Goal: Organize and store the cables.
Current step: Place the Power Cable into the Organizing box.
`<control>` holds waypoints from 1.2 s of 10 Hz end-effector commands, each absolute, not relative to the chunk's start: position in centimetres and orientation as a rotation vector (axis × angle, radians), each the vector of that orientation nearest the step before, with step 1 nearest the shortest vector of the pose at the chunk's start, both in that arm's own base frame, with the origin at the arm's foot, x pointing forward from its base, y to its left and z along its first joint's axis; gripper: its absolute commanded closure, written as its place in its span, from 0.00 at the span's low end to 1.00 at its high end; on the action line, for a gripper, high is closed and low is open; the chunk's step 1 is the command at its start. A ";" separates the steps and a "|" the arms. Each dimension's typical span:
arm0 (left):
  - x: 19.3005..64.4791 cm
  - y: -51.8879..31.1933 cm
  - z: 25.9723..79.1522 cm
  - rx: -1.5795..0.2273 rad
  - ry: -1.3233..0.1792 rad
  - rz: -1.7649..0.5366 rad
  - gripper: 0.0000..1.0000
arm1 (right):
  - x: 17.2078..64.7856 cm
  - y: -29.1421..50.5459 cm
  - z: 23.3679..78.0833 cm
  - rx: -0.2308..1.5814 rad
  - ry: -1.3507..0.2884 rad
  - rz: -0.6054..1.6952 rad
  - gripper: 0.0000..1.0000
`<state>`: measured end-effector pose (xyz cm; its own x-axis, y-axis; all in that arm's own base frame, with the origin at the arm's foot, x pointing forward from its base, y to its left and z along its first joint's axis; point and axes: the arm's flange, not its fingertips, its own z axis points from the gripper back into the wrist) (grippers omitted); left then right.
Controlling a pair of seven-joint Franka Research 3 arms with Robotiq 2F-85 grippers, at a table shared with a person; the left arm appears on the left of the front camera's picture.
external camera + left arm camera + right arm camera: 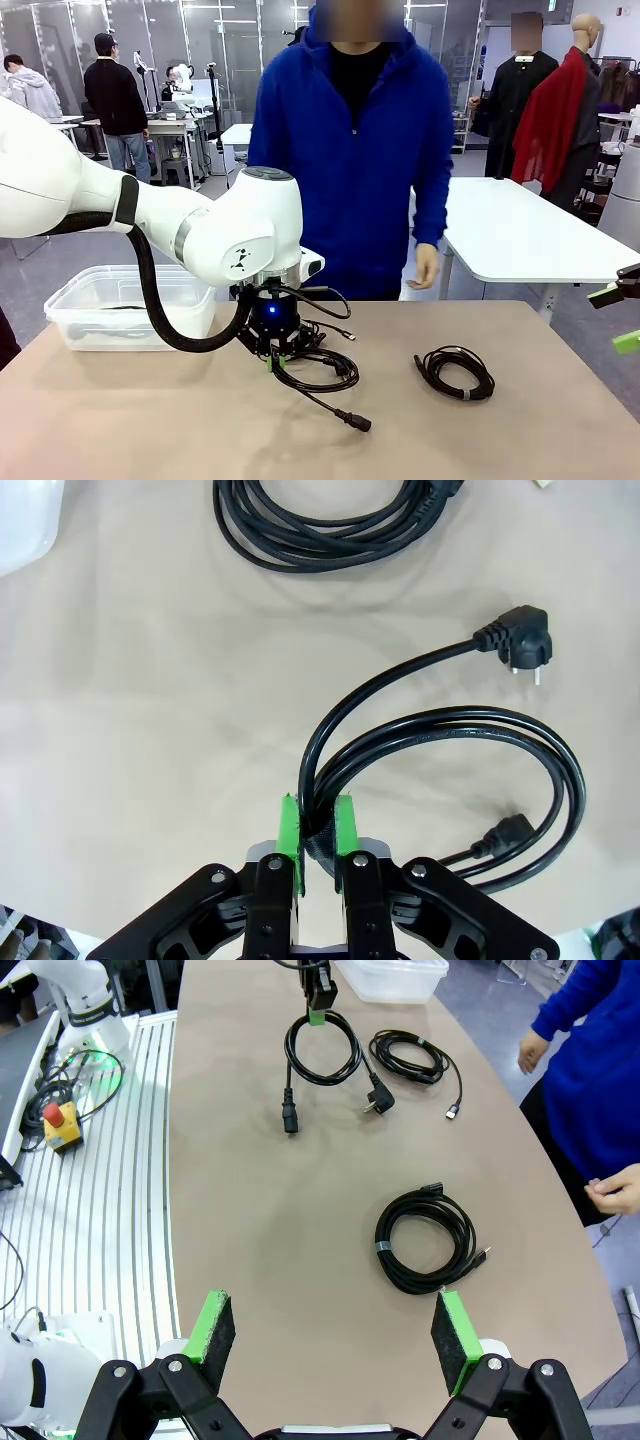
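My left gripper (272,348) (318,818) is shut on the bound part of a coiled black power cable (322,378) (455,745), which is held up off the tan table. Its angled plug (524,648) hangs above the table beyond the loop. A second coiled cable (325,525) (410,1057) lies just past it. A third coil (456,372) (425,1240) sits alone at the right of the table. In the right wrist view, my right gripper (335,1335) hangs open with nothing between its fingers; it also shows at the far right edge (622,318).
A clear plastic bin (75,300) (395,985) stands at the table's left, close behind my left arm. A person in a blue hoodie (350,150) stands at the far side, hands (612,1192) off the table. A white side table (520,235) is behind on the right.
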<state>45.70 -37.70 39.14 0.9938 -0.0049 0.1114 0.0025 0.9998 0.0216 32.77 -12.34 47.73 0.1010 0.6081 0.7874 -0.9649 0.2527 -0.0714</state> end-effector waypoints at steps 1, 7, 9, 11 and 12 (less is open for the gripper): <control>45.7 -37.4 40.5 0.035 -0.152 -0.069 0.85 | 32.7 -12.3 47.6 0.544 -0.824 1.249 0.00; 45.1 -33.2 46.4 0.120 -0.380 -0.279 0.85 | 32.7 -12.3 47.6 0.544 -0.824 1.249 0.00; 45.0 -30.9 48.2 0.103 -0.422 -0.299 0.85 | 32.7 -12.3 47.6 0.544 -0.824 1.249 0.00; 45.0 -28.2 49.8 0.059 -0.426 -0.350 0.85 | 32.7 -12.3 47.6 0.544 -0.824 1.249 0.00; 44.9 -27.1 50.3 0.080 -0.445 -0.403 0.85 | 32.7 -12.3 47.6 0.544 -0.824 1.249 0.00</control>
<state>45.76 -28.84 50.28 0.8561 -0.3431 0.3865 0.2995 0.9388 0.1699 32.77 -12.34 47.74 0.1010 0.6083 0.7873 -0.9649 0.2526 -0.0714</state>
